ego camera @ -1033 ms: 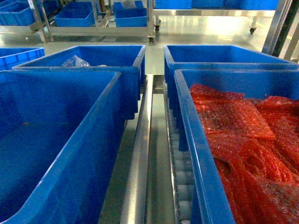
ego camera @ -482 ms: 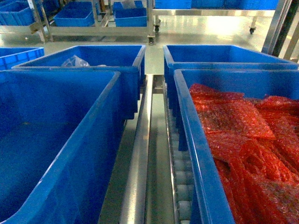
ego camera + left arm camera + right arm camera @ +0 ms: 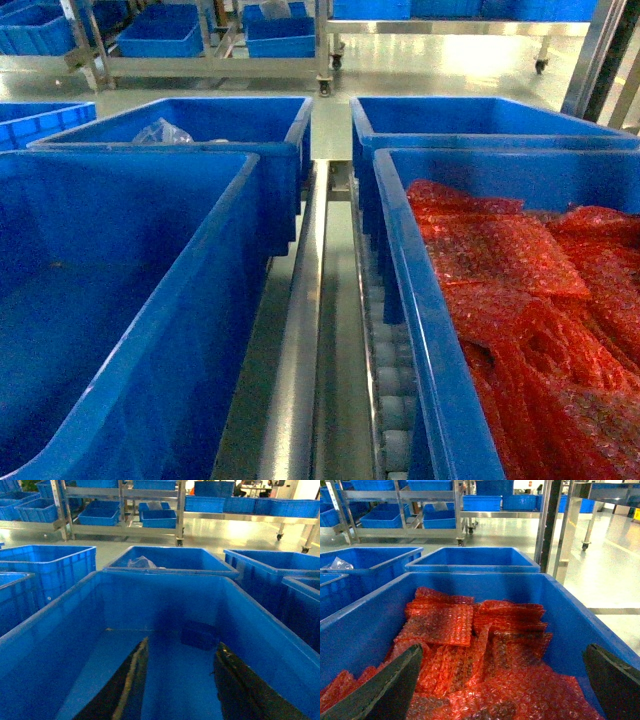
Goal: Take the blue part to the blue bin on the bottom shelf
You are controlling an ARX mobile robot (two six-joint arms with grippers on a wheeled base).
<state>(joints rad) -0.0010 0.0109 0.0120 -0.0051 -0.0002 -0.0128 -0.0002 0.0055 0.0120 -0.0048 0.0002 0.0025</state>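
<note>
A dark blue part (image 3: 199, 634) lies on the floor of a large blue bin (image 3: 60, 625), close to its far wall. My left gripper (image 3: 182, 642) hangs inside that bin, open, with nothing between its dark fingers (image 3: 131, 680); the part sits just beyond the tips, slightly right. My right gripper (image 3: 503, 650) is open and empty over another blue bin (image 3: 570, 610) full of red bubble wrap (image 3: 485, 650). In the head view neither gripper shows; the left bin (image 3: 200, 300) and the right bin (image 3: 420, 330) stand on the bottom shelf's white roller tracks (image 3: 392, 400).
A steel rail (image 3: 305, 330) runs between the two near bins. Behind them stand two more blue bins; the left one (image 3: 250, 125) holds a clear plastic bag (image 3: 160, 131). Racks with further blue bins (image 3: 280, 38) stand across the floor, and a steel post (image 3: 547, 520) rises to the right.
</note>
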